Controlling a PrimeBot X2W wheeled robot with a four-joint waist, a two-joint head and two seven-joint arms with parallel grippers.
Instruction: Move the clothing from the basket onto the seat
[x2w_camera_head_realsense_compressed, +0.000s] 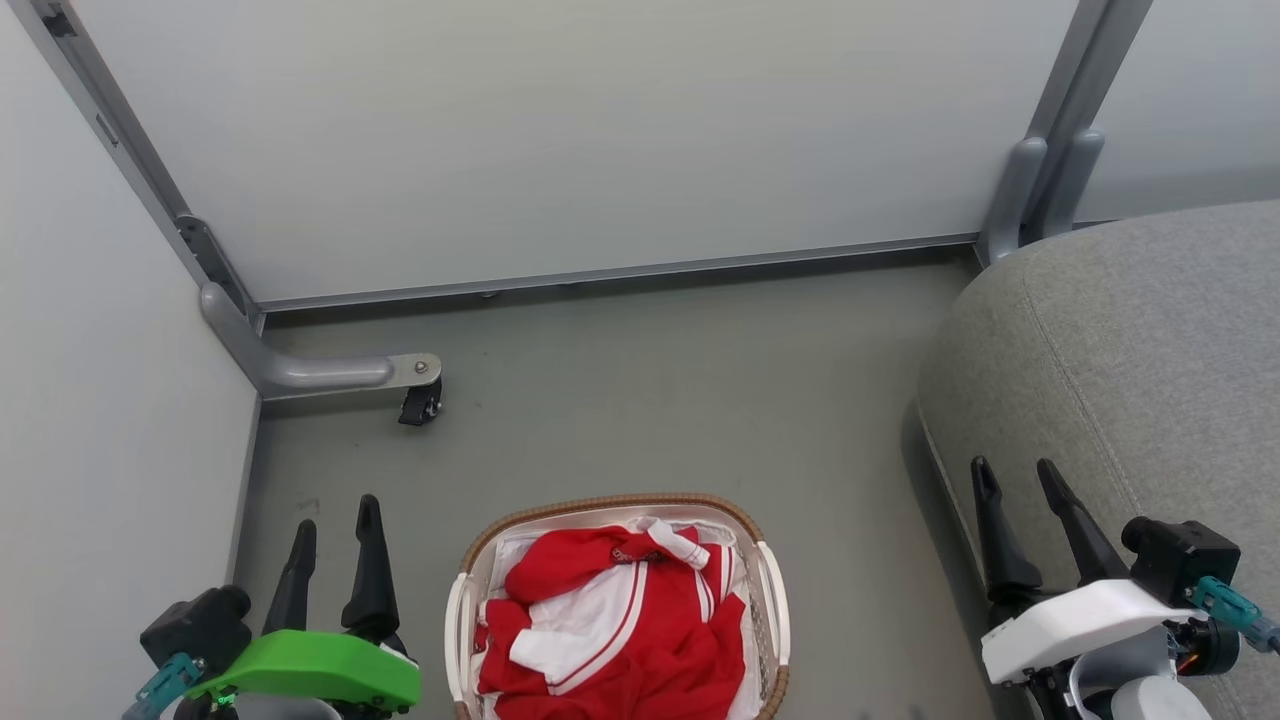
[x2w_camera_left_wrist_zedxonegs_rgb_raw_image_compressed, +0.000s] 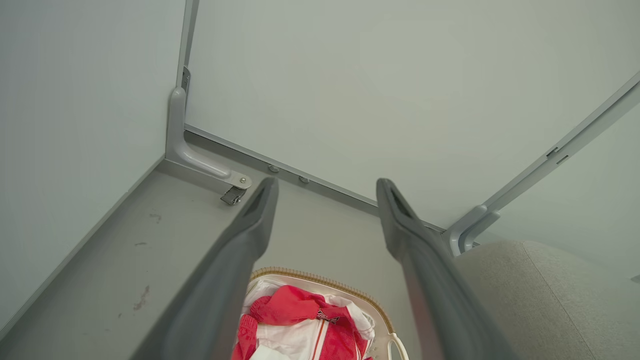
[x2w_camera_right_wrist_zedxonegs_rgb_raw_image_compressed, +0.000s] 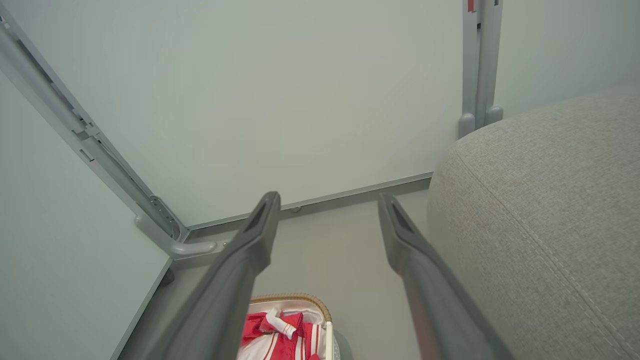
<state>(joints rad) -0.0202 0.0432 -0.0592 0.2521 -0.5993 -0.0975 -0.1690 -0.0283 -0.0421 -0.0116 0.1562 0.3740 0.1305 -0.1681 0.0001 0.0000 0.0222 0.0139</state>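
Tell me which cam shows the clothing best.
Head view: the clothing is seen nearly whole from above, heaped in the basket; only its near edge is cropped. Left wrist view catches just the far part at the bottom edge. Right wrist view shows a smaller sliver at the bottom edge.

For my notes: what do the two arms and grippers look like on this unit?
Each gripper has two long, dark grey, tapering fingers. The left gripper carries a bright green cover; the right gripper carries a white cover. Beside each wrist sit a black camera block and a teal connector.
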